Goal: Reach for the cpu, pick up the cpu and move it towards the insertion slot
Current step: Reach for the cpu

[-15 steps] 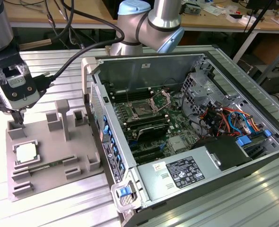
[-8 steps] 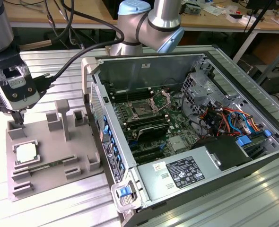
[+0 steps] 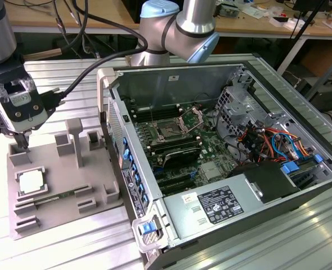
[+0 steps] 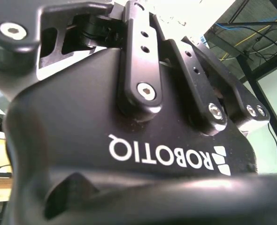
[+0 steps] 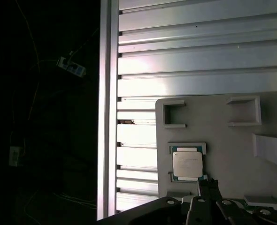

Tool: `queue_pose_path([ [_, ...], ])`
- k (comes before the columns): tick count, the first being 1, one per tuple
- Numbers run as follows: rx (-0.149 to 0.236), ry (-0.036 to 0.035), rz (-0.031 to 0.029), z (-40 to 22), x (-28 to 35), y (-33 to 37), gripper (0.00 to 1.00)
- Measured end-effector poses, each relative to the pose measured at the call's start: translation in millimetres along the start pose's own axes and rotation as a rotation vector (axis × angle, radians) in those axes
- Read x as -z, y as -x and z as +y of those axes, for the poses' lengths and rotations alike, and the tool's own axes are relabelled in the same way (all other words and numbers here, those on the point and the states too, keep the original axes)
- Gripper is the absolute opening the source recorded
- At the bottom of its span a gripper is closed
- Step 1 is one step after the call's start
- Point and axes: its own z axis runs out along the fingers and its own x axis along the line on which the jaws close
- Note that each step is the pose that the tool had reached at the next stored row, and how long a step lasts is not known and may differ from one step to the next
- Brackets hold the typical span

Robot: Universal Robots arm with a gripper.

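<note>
Reaching looks barely begun: the small silvery square cpu (image 3: pixel 30 183) lies in the grey plastic fixture (image 3: pixel 50 169) at lower left. The black two-finger gripper (image 3: pixel 23 143) hovers just beyond, fingers apparently together and empty, so grasping calls for opening. The silver-framed insertion slot (image 3: pixel 169 132) sits mid-frame.

Your exterior view sits high and off to one side. It looks down at an angle across the slatted table (image 3: pixel 59 247) and takes in the grey tray (image 3: pixel 62 171) at the exterior view's left, the open computer case (image 3: pixel 171 84) and the arm (image 3: pixel 194 22) behind it.

Your first wrist view looks straight down from well above. It shares that tray (image 5: pixel 209 117), its chip (image 5: pixel 188 164) and the table slats (image 5: pixel 199 56) with the exterior view.

Your second wrist view sits pressed close against the gripper housing (image 4: pixel 129 154) and faces downward past it to cables (image 4: pixel 251 33).
</note>
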Motion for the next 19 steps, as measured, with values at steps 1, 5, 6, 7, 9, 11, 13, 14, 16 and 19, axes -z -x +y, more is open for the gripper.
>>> queue_pose_path([
  [1,0.0,-0.0001,0.0,0.0,-0.2,0.0,0.11],
  [5,0.0,-0.0003,0.0001,-0.1,-1.4,0.0,0.11],
  [6,0.0,-0.0003,0.0,-0.1,-1.5,0.0,0.11],
  [7,0.0,-0.0003,0.0,-0.1,-1.7,0.0,0.11],
  [9,0.0,-0.0004,0.0,-0.1,-2.0,0.0,0.11],
  [11,0.0,-0.0007,0.0,-0.1,-2.5,0.0,0.11],
  [13,0.0,-0.0017,0.0,-0.1,-2.6,-0.1,0.11],
  [14,0.0,-0.002,0.0001,-0.1,-2.7,-0.1,0.11],
  [16,0.0,-0.0021,0.0,-0.1,-3.0,-0.1,0.11],
  [19,0.0,-0.0023,0.0001,-0.1,-3.5,-0.1,0.11],
])
